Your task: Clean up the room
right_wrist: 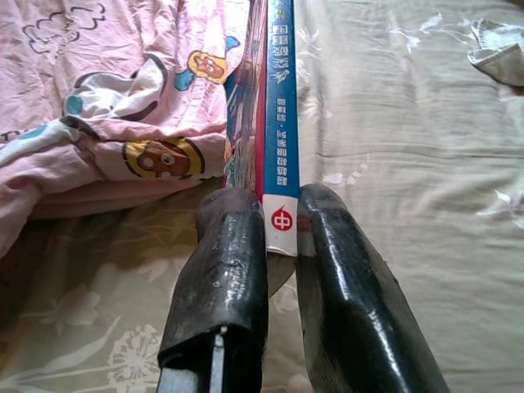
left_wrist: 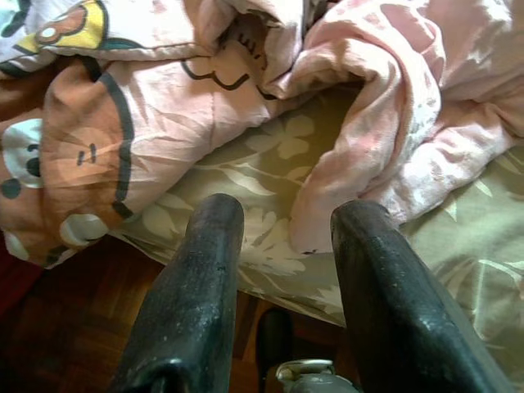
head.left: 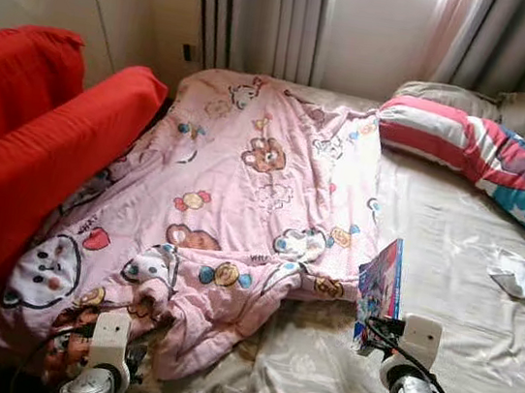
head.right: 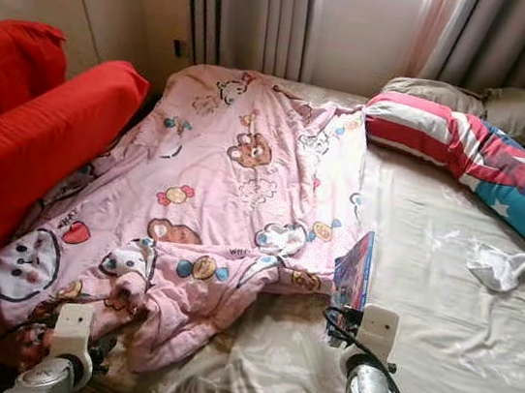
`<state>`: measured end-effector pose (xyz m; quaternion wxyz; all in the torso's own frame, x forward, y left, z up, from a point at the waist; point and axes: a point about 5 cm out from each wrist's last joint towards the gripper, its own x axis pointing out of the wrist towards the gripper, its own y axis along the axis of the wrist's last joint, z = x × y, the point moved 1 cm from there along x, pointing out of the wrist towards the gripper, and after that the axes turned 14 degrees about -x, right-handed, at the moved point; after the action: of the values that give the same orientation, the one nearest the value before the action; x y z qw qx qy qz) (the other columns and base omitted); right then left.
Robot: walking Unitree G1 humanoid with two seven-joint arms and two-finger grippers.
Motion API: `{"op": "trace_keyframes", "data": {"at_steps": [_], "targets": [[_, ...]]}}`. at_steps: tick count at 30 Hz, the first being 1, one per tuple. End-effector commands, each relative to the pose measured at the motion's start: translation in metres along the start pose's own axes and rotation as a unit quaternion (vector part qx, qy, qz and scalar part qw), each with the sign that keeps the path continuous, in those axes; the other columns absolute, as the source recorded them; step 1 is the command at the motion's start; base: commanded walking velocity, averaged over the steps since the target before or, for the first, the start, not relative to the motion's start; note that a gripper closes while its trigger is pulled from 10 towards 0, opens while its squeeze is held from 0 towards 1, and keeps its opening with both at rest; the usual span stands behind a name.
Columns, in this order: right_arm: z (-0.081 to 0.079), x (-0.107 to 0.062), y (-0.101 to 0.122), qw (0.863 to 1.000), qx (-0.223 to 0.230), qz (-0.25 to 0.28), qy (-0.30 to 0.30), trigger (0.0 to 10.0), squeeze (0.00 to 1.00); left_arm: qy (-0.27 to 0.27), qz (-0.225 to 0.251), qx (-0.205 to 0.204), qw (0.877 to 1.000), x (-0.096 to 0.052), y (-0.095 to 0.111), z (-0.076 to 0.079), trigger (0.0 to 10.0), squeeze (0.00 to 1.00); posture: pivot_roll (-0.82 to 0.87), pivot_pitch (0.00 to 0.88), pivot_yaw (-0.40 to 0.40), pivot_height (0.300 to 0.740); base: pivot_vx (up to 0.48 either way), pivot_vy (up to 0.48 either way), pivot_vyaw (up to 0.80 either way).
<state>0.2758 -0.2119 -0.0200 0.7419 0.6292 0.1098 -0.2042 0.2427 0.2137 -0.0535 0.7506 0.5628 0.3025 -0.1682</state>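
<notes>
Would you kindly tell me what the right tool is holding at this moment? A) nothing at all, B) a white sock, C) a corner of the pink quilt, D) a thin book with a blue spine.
D: the right tool has its fingers closed on the spine end of a thin blue-spined book, held on edge above the bed sheet, beside the pink quilt.

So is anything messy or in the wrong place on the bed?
Yes. The pink cartoon blanket lies rumpled, one corner bunched at the bed's edge. A white sock sits loose on the sheet. The right gripper pinches a book on its edge.
</notes>
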Motion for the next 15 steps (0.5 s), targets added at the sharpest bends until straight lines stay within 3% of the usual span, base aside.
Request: {"op": "trace_keyframes", "data": {"at_steps": [1,15], "targets": [[0.003,0.001,0.004,1.000,-0.005,0.013,-0.003,10.0,0.00,0.009,-0.022,0.007,1.000,-0.002,-0.010,-0.004,10.0,0.00,0.01,0.000,-0.021,0.740,0.000,0.000,0.00],[0.001,0.001,0.006,1.000,-0.009,0.018,0.000,10.0,0.00,0.026,-0.053,0.015,0.998,-0.007,-0.024,-0.013,10.0,0.00,0.00,0.000,-0.017,0.740,0.000,0.000,0.00]]}}
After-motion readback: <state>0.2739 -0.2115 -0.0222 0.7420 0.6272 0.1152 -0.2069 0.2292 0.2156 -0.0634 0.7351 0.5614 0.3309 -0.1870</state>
